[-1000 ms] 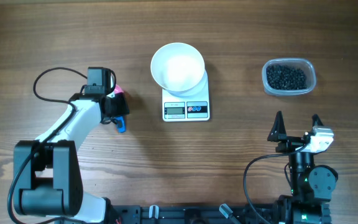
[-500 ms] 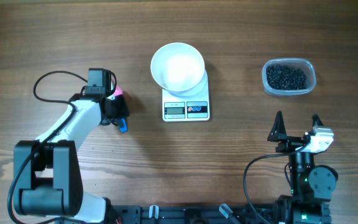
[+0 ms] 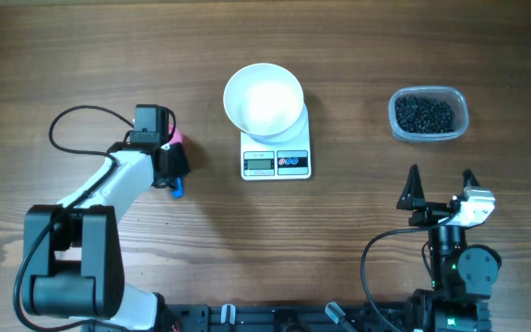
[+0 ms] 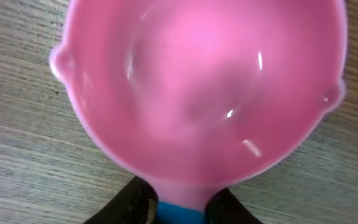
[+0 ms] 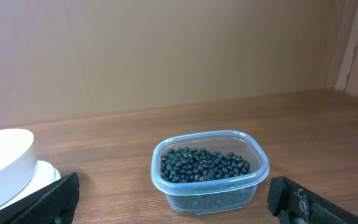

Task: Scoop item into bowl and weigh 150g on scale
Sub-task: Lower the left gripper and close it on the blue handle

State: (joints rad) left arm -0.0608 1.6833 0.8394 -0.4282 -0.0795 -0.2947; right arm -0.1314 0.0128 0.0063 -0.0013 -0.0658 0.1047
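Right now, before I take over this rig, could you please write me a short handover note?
The left gripper is part open around the blue handle of the empty pink scoop, left of the scale.
The right gripper is open and holds nothing, near the tub of beans.
The bowl sits on the scale and looks empty.
Left: grip the scoop, then scoop beans into the bowl up to the target weight.
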